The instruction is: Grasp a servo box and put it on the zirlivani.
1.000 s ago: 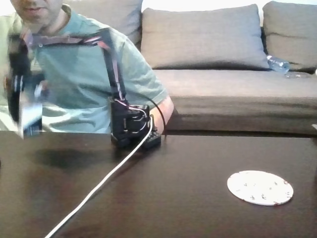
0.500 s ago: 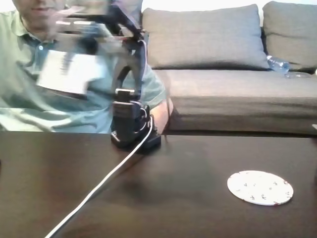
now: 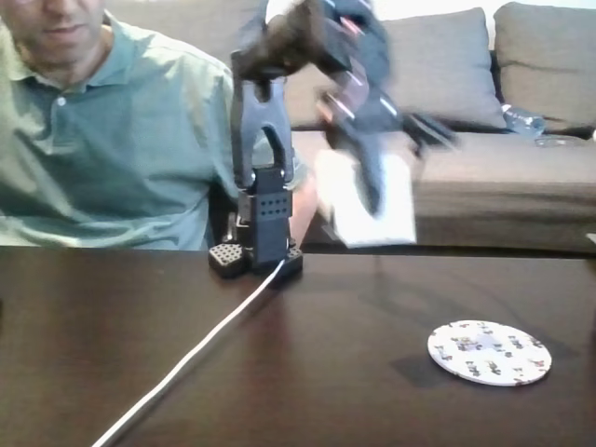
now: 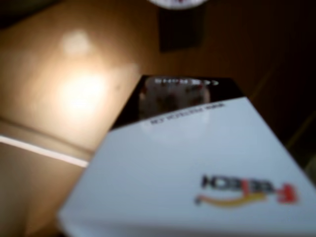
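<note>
The small white cardboard servo box (image 3: 368, 200), smooth-sided and rectangular, hangs in the air in the fixed view, clamped by the black plastic gripper (image 3: 372, 191) of the arm. The jaws are closed onto its flat faces, though motion blur hides how they sit. In the wrist view the box (image 4: 197, 168) shows a glossy white face with a red, black and yellow logo and a shiny black end panel with small white print.

The flat round white zirlivani (image 3: 489, 353), speckled with small dark-reddish marks, lies on the dark polished wooden table (image 3: 326, 391) toward the right of the fixed view, lower than the box and to its right, well apart from it. In the wrist view the disc's edge (image 4: 177, 3) peeks in at the top, beyond the box's black end. The table around the disc is bare. A white cable (image 3: 186, 358) runs diagonally from the arm's black base (image 3: 256, 256) toward the lower left edge, away from the disc.

Behind the table sit a person in a green polo shirt (image 3: 112, 149) and a grey fabric sofa (image 3: 484, 140).

Compared with 0.5 s ago, the arm has swung from the left of its base to the right, carrying the box nearer the disc, which has not moved.
</note>
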Action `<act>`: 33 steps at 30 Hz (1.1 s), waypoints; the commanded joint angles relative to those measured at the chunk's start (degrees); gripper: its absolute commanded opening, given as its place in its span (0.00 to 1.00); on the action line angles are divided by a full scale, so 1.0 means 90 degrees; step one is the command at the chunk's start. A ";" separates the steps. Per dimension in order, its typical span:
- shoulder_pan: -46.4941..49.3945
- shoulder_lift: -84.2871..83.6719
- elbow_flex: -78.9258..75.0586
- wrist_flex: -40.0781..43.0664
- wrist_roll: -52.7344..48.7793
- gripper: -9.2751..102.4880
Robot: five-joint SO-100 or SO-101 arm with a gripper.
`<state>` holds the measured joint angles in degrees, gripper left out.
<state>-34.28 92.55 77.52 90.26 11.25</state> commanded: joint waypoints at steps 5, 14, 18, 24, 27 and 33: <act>-0.0947 -0.1484 -0.1123 -0.0332 0.0029 0.19; -0.1777 -0.3477 -0.3857 0.0469 0.0068 0.19; -0.1826 -0.4316 -0.4697 0.0742 0.0078 0.19; -0.1807 -0.5176 -0.5283 0.0879 0.0078 0.19; -0.1846 -0.5352 -0.5361 0.0840 0.0078 0.19; -0.1934 -0.5439 -0.5400 0.0781 0.0049 0.19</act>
<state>-51.33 42.80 31.20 97.73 11.51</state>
